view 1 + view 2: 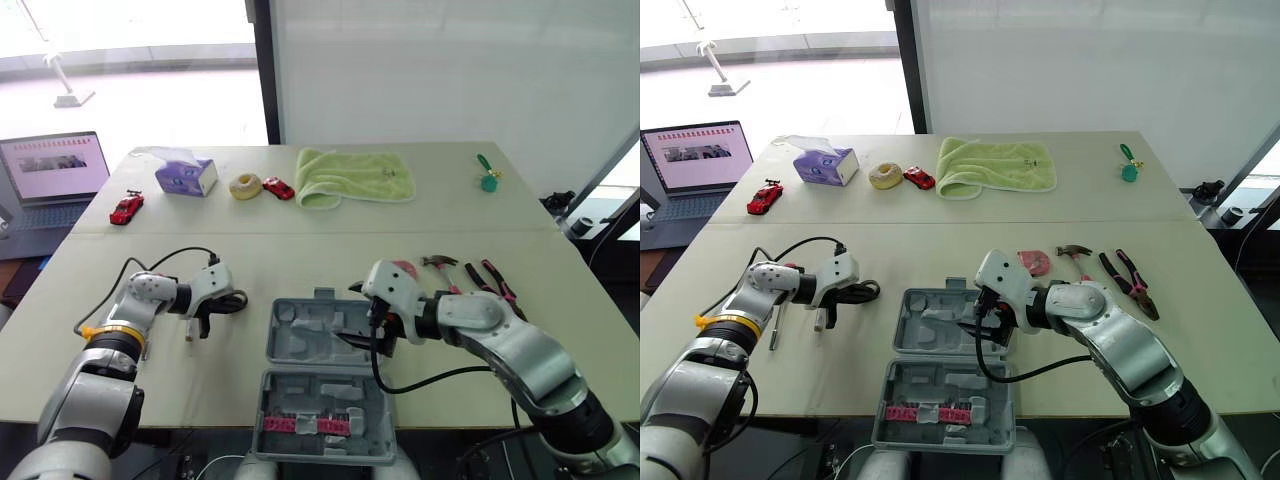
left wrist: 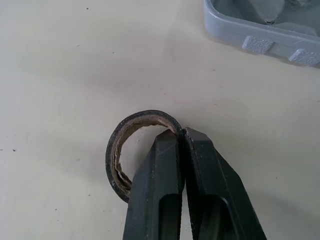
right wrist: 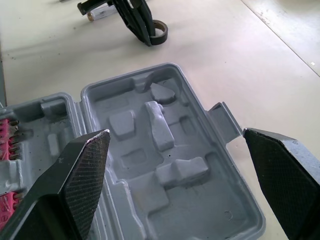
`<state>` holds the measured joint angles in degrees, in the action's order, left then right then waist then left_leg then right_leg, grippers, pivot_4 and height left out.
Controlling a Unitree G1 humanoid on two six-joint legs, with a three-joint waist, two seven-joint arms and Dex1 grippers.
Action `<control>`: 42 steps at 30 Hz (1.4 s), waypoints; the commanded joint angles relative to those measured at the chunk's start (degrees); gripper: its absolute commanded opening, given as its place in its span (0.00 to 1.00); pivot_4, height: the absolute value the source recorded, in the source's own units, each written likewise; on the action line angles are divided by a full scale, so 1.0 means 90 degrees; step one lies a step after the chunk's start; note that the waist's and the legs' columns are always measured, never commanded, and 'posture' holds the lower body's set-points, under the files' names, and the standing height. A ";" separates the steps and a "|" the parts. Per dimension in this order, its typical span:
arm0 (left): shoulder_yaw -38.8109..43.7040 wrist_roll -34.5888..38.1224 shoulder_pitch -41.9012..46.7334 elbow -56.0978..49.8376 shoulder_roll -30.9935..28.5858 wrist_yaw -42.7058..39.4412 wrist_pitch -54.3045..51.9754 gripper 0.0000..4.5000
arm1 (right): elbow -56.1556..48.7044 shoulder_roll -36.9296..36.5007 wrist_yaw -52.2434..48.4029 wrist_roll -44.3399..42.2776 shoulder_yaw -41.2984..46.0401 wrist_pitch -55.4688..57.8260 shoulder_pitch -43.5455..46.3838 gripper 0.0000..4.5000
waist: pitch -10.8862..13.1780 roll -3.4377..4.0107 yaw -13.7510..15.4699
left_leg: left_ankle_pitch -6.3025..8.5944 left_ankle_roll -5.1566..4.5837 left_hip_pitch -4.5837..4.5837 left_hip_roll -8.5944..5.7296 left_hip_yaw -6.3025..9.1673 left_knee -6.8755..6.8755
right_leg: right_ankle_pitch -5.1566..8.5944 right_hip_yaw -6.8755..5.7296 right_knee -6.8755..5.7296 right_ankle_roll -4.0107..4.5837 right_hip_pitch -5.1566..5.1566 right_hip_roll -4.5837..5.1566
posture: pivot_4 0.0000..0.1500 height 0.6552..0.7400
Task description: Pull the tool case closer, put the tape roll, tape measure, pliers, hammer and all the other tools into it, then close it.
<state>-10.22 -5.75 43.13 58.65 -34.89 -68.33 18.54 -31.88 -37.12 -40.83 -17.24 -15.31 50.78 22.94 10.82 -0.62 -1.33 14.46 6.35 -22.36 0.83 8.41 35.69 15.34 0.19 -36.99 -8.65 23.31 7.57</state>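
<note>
Left gripper (image 2: 181,132) pinches the tape roll (image 2: 111,162) by its wall; lift it level toward the case (image 1: 300,325). Right gripper (image 3: 175,132) gapes wide, empty.

The grey case (image 1: 300,330) lies open flat at the table's (image 1: 300,260) near edge, with pink bits (image 1: 305,423) in its near half. The black tape roll (image 2: 111,155) rests just left of it. The pink tape measure (image 1: 1033,262), hammer (image 1: 1074,250) and pliers (image 1: 1137,285) lie to its right.

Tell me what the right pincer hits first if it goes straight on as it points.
The right pincer, wide open, points into the open tool case. It would most likely meet the moulded grey tray of the half farther from the robot first; the gap to it is hard to judge.
</note>
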 commanded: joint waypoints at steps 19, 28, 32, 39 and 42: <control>-0.0454 0.0764 0.0814 -0.1293 0.0371 -0.2683 -0.0611 0.00 | -0.0093 0.0177 0.0066 0.0031 -0.0066 -0.0165 0.0108 1.00 | 0.0003 -0.0005 -0.0082 | 0.0000 0.0000 -0.0003 0.0000 0.0000 0.0001 | 0.0000 0.0000 0.0001 0.0000 0.0000 0.0000 | 1.00 1.00; -0.0804 0.0281 0.0974 -0.0539 0.0828 -0.2266 0.0179 0.00 | -0.0229 0.0180 0.0182 -0.0005 -0.0028 -0.0083 0.0023 1.00 | 0.0003 -0.0006 -0.0129 | 0.0000 0.0000 -0.0003 0.0000 0.0000 0.0000 | 0.0000 0.0000 0.0001 0.0000 0.0001 -0.0001 | 1.00 1.00; -0.0889 -0.0019 0.1089 -0.0147 0.0990 -0.1913 0.0456 0.00 | -0.0305 0.0154 0.0222 -0.0040 0.0027 -0.0005 -0.0018 1.00 | 0.0003 -0.0006 -0.0119 | 0.0000 0.0000 -0.0003 0.0000 0.0000 0.0001 | 0.0000 0.0000 0.0001 0.0000 0.0001 0.0000 | 1.00 1.00; -0.0970 -0.0262 0.1113 0.0066 0.0992 -0.1827 0.0540 0.00 | -0.0405 0.0129 0.0271 -0.0080 0.0093 0.0086 -0.0073 1.00 | 0.0003 -0.0006 -0.0129 | 0.0000 0.0000 -0.0003 0.0000 0.0000 0.0001 | 0.0000 0.0000 0.0001 0.0000 0.0002 0.0000 | 1.00 1.00; -0.1032 -0.0399 0.1174 0.0185 0.0982 -0.1749 0.0495 0.00 | -0.0434 0.0144 0.0287 -0.0089 0.0104 0.0126 -0.0080 1.00 | 0.0003 -0.0006 -0.0127 | 0.0000 0.0000 -0.0003 0.0000 0.0000 0.0001 | 0.0000 0.0000 0.0001 0.0000 0.0002 0.0000 | 1.00 1.00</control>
<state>-19.11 -8.28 52.61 59.93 -25.58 -84.51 22.91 -33.17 -35.82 -38.53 -17.23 -15.49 52.16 22.23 10.85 -0.67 -2.47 14.46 6.35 -22.39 0.83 8.41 35.69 15.34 0.19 -36.99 -8.65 23.33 7.57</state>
